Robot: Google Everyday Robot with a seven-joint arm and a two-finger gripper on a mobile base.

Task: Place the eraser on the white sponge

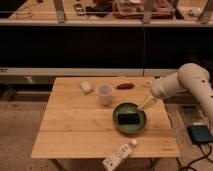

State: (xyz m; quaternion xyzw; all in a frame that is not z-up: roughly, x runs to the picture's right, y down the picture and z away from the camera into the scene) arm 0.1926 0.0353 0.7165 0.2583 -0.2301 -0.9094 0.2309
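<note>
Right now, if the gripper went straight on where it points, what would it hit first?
The gripper, above the table's right side, would likely meet the green bowl's rim, then the eraser.

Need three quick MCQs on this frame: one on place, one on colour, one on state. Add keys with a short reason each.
1. Where does the eraser lie?
A) on the white sponge
B) in the bowl
C) beside the cup

2. What colour is the bowl?
A) green
B) red
C) white

3. How is the gripper, which hangs at the bowl's right rim?
A) shut on the eraser
B) shut on the bottle
C) open and empty

Keys:
1. B, the black block sits inside the bowl.
2. A, its rim and inside show green.
3. C, the eraser lies untouched in the bowl and the jaws hold nothing.
</note>
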